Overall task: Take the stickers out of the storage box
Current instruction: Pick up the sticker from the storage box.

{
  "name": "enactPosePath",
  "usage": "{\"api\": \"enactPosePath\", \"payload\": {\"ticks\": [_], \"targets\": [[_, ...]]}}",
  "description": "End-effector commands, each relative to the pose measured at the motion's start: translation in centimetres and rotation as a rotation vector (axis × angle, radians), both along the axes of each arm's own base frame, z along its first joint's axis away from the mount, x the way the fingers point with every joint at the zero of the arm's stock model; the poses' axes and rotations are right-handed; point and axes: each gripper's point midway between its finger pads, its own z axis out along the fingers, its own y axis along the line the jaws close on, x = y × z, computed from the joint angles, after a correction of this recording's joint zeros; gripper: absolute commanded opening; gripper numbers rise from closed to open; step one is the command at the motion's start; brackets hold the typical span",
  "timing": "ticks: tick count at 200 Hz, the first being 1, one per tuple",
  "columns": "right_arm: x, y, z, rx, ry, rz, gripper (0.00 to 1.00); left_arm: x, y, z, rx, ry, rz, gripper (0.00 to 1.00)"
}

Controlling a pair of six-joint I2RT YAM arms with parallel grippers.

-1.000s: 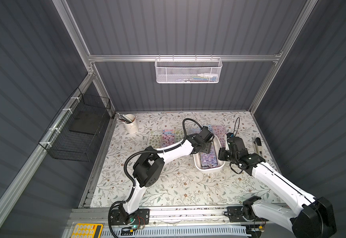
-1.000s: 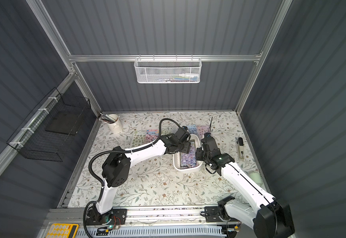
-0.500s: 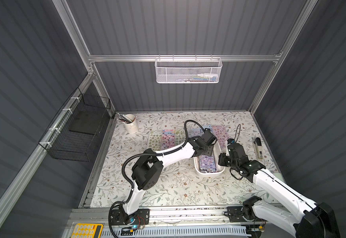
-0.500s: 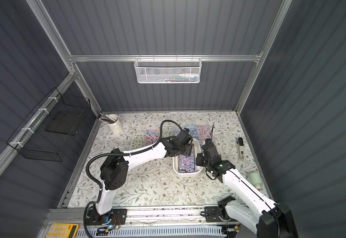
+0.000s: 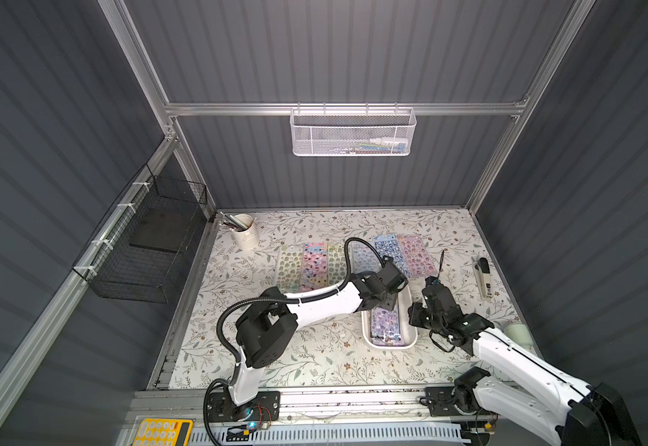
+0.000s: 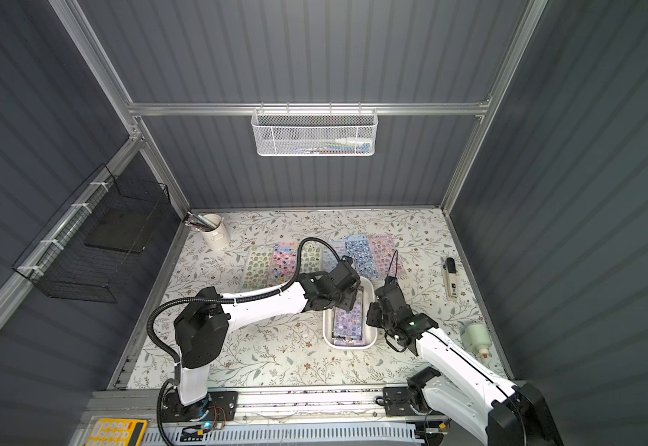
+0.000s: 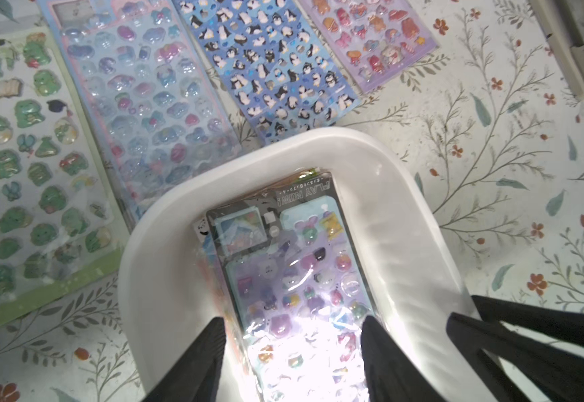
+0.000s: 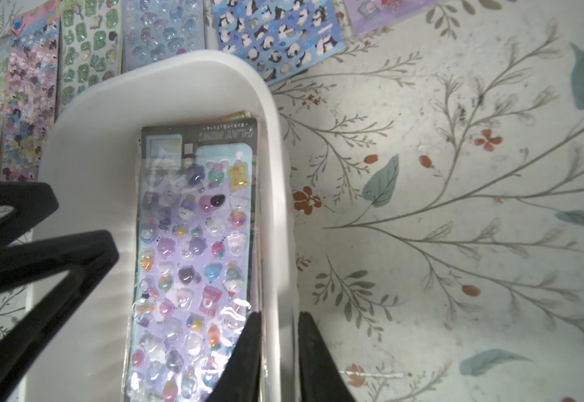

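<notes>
Far and left of the storage box (image 7: 165, 243), six stickers (image 5: 312, 266) lie side by side on the table (image 5: 314, 359). Their near ends are just beside the box's far end, so any shove of the box that way could ruck them up.

My left gripper (image 7: 292, 323) is above the box with its jaws well apart. A fingertip is lined up above each long edge of the top sheet (image 7: 294, 271), and nothing is lifted. That sheet is glossy and lies on a stack (image 7: 306, 173). If I go down and close, it may bow and pop free, or I may take two sheets at once, or I may drag the whole pile against the wall.

To the right, my right gripper (image 8: 278, 320) straddles the box's right wall, one finger inside and one outside, with only a narrow gap. I cannot tell whether it presses the wall. If it does not, the light box may ride up or slide with the sheet. Its inner finger looks to sit over the top sheet's right edge, which could pin that edge as I pull.
</notes>
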Motion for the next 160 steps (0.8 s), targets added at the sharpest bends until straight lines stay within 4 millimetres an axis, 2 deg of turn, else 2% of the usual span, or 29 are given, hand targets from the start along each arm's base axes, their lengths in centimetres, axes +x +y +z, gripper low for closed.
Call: {"api": "enactPosePath", "payload": {"ticks": [1, 23, 48, 75, 80, 114, 160], "targets": [[0.1, 0.3, 0.1, 0.007, 0.014, 0.002, 0.30, -0.1, 0.5, 2.1, -0.039, -0.026, 0.028, 0.64], [0.2, 0.2, 0.4, -0.021, 0.030, 0.010, 0.39, -0.2, 0.9, 2.3, -0.038, -0.031, 0.034, 0.64], [0.0, 0.0, -0.1, -0.077, 0.089, 0.034, 0.41, -0.4, 1.2, 2.5, -0.036, -0.036, 0.037, 0.63], [0.4, 0.5, -0.1, -0.084, 0.115, 0.063, 0.35, -0.6, 1.4, 2.3, -0.031, -0.034, 0.041, 0.63], [0.3, 0.6, -0.8, -0.096, 0.145, 0.067, 0.34, -0.6, 1.4, 2.3, -0.030, -0.033, 0.042, 0.63], [0.6, 0.8, -1.3, -0.135, 0.193, 0.098, 0.28, -0.7, 1.5, 2.0, -0.023, -0.029, 0.042, 0.63], [1.0, 1.2, -2.0, -0.148, 0.227, 0.118, 0.13, -0.8, 1.6, 1.9, -0.021, -0.026, 0.043, 0.63]]}}
